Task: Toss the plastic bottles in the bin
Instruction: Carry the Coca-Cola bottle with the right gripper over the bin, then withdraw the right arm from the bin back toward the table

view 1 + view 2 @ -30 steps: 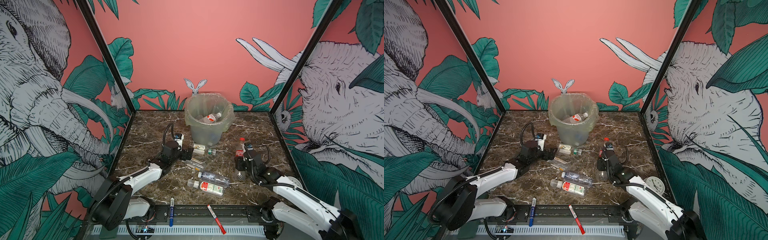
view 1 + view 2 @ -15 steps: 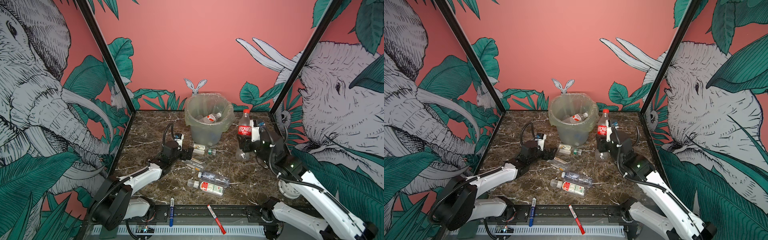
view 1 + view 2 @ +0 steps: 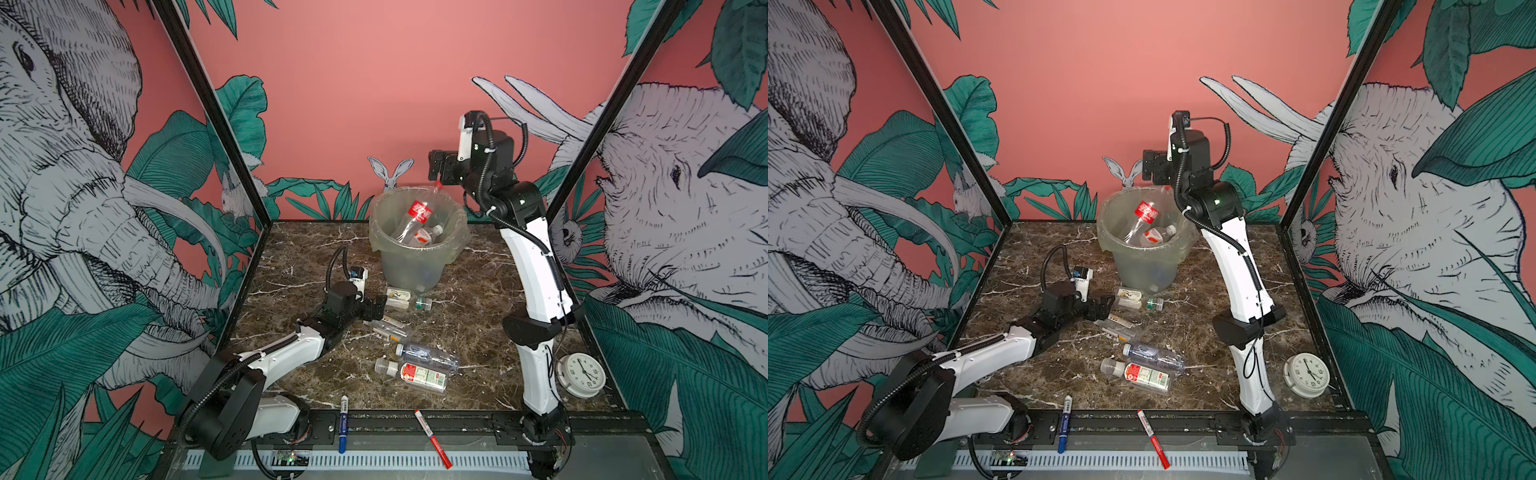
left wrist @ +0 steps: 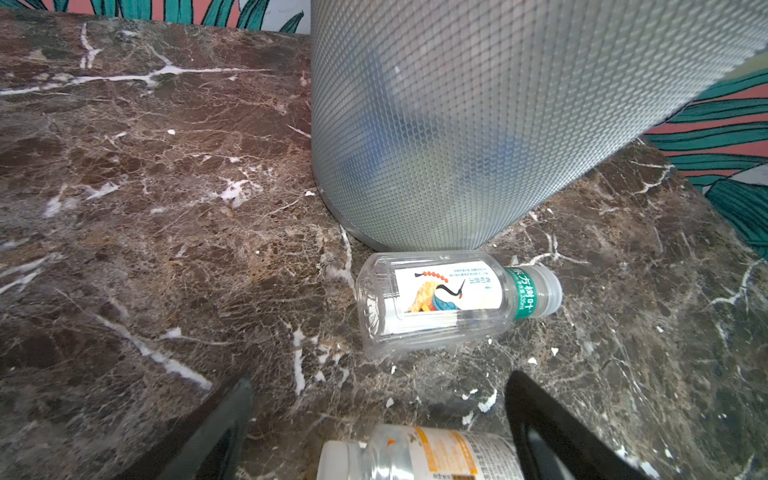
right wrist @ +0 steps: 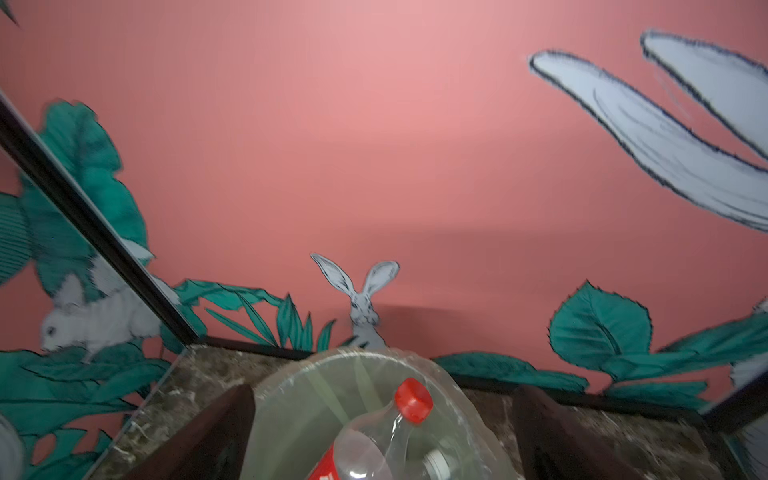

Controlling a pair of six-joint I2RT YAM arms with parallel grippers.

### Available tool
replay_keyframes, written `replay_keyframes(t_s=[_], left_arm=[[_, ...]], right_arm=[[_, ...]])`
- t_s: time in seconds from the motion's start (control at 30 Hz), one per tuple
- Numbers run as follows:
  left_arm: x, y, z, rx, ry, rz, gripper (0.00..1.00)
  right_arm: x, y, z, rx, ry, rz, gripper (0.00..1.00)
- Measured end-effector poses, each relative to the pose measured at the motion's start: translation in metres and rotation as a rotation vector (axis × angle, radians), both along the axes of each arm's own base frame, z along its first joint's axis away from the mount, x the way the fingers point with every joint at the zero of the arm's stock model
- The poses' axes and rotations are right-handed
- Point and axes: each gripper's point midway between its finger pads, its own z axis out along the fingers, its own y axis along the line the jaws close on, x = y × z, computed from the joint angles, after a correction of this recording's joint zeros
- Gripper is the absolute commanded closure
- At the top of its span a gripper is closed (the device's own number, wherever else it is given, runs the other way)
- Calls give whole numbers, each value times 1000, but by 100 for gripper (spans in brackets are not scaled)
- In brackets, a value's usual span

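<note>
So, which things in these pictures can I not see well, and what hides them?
- Lower contents of the round translucent grey-green plastic bin: left wrist view, its patterned wall blurs them into blue shapes.
- The clear plastic bottle with an orange label: left wrist view, cut off by the picture edge.
- The clear red-capped, red-labelled bottle: right wrist view, lower body cut off by the edge.

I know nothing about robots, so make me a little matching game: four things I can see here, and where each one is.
Things:
1. red-capped bottle
2. green-capped bottle
3. clock
4. red marker

Places:
A. lying across the front rail
B. lying beside the foot of the bin
C. near the right edge of the table
D. tilted inside the bin

Pairs: 1-D, 2-B, 3-C, 4-A
</note>
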Motion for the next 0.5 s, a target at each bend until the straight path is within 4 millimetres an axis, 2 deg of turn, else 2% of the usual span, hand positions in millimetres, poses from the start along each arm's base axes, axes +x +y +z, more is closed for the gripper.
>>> replay_keyframes(t_s=[0.07,0.13,0.2,0.37,0.43,0.5], left_arm=[[0,0,1,-1,-2,1,4],[0,0,3,-4,-7,1,4],[0,0,5,-7,-12,1,4],[0,0,7,-9,-16,1,4],[0,0,7,-9,-16,1,4],[0,0,7,-8,-16,0,4]], right_arm=[[-2,-9,-32,-54,80,-17,1],[-15,-20,-56,-89,134,-25,1],[-33,-30,-65,-98,149,-27,1],[-80,-60,-70,-59,101,-40,1],[-95,-70,-81,-47,97,-46,1],[-106,-79,-104,-44,108,-55,1]])
